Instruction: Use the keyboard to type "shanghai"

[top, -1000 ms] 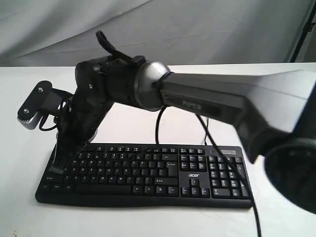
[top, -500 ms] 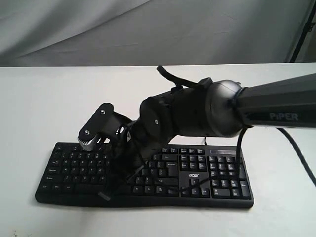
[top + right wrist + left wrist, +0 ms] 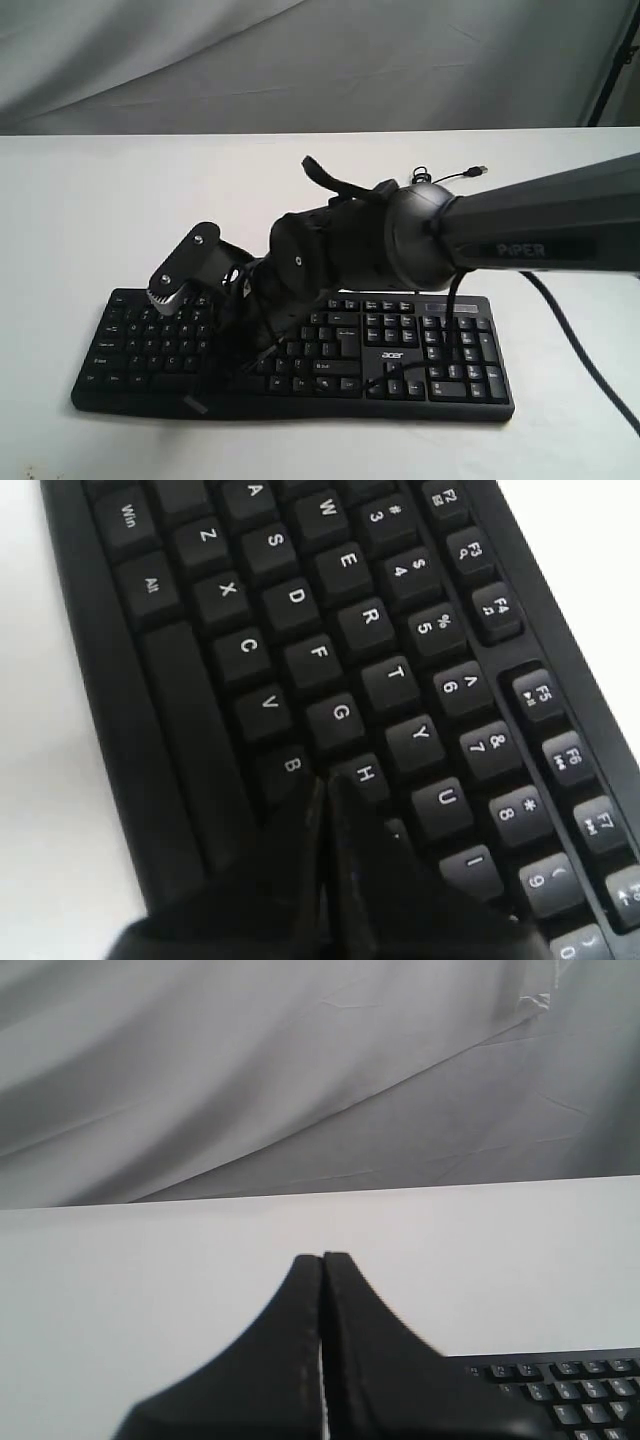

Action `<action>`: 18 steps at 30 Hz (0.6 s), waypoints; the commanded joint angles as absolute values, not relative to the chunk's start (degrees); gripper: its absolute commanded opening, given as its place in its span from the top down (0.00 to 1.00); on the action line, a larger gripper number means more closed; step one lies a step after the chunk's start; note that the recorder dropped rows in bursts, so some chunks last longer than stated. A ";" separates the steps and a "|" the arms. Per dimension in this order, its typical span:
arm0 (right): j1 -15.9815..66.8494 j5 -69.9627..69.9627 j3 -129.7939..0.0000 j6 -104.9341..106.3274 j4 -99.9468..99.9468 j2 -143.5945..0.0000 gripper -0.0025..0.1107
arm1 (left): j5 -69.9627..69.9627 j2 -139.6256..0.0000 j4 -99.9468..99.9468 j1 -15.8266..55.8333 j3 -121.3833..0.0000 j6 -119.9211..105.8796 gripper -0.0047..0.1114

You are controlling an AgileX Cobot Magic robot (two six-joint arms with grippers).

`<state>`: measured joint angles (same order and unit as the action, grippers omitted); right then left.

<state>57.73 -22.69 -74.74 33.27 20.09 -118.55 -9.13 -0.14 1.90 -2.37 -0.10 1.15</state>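
The black keyboard (image 3: pixel 430 350) with white legends and an acer logo lies across the white table (image 3: pixel 80 200). My right arm reaches over its left half, and my right gripper (image 3: pixel 235 352) points down at the letter keys. In the right wrist view the keyboard (image 3: pixel 300 600) fills the picture, and my right gripper (image 3: pixel 323 780) is shut and empty, with its tips at the near edge of the H key (image 3: pixel 365 773), between B and H. My left gripper (image 3: pixel 322 1257) is shut and empty above bare table, with a keyboard (image 3: pixel 570 1385) corner beside it.
A grey cloth backdrop (image 3: pixel 300 60) hangs behind the table. A loose USB plug (image 3: pixel 478 170) lies on the table behind the right arm. A black cable (image 3: pixel 585 360) trails off the table's right side. The right wrist camera (image 3: pixel 185 265) sticks out over the keyboard's left keys.
The right arm has swung from the keyboard's left end towards its middle and dropped lower, then eased slightly back to the left. Its gripper stays shut.
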 commanded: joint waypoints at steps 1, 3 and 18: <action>58.14 -23.47 -75.83 34.70 21.25 -118.89 0.98 | -8.82 0.00 1.79 -2.00 0.00 1.31 0.96; 58.14 -23.61 -75.83 34.70 21.13 -118.89 0.98 | -8.82 0.00 1.79 -2.00 0.00 1.31 0.96; 58.14 -24.41 -75.83 34.47 20.95 -120.39 0.98 | -8.82 0.00 1.79 -2.00 0.00 1.31 0.96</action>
<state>57.92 -24.34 -75.53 34.47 20.72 -120.37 -9.13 -0.14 1.90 -2.37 -0.10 1.15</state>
